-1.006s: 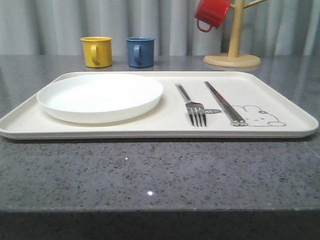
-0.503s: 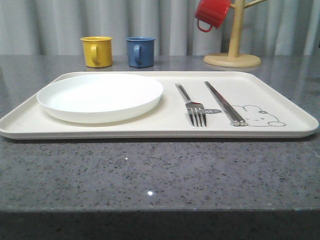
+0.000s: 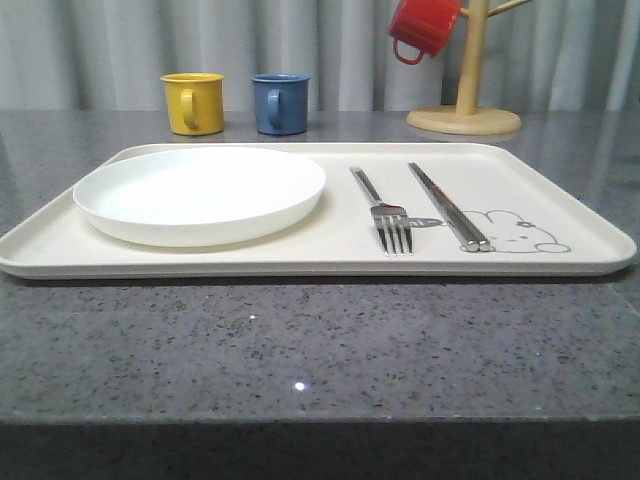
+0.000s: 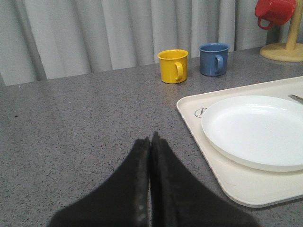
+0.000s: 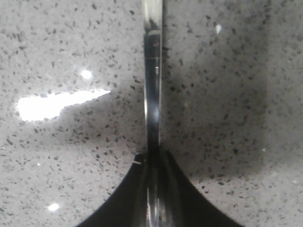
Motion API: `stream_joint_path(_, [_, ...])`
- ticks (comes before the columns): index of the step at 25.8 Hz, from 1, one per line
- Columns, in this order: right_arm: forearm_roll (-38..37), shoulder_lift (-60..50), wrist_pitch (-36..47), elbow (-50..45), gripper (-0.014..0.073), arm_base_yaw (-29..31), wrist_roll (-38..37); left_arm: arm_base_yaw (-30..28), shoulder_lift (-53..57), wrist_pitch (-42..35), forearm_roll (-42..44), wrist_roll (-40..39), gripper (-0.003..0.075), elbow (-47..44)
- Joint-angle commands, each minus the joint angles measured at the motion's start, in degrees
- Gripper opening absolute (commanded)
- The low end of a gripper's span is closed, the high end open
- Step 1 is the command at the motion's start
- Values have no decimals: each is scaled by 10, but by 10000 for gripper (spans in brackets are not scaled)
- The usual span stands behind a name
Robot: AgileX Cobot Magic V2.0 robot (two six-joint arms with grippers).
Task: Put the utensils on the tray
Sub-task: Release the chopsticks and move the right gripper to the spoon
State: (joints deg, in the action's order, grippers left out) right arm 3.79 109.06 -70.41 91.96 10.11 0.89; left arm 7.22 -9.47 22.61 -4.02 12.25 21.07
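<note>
On the tray (image 3: 560, 205), the plate (image 3: 200, 193), fork (image 3: 385, 215) and chopsticks (image 3: 448, 215) lie exactly as a second ago. Off it, the right gripper (image 5: 152, 189) is clamped on a slim metal handle (image 5: 153, 94), probably the spoon, low over the bench (image 5: 57, 156). The left gripper (image 4: 150, 189) is pressed together, empty.

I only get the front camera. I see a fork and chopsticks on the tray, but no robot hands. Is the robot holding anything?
Observer: Yes. In the right wrist view, the right gripper is shut on a thin shiny metal handle. Its end is out of the picture, so I can't tell which utensil it is.
Operator: Is it over the tray yet?
Observer: No. Behind the handle there is grey speckled counter, not cream tray.
Operator: What about the other one?
Observer: The left gripper is shut with nothing in it. It is over the counter, beside the end of the tray that holds the plate.
</note>
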Motion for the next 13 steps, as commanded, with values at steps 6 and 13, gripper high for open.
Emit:
stream_joint_path(6, [6, -123, -60, 14, -47, -19, -43, -1, -5, -47, -6, -5, -18, 16])
stream_joint_path(13, [23, -147, -60, 14, -46, -115, -79, -1, -5, -47, -6, -5, -18, 16])
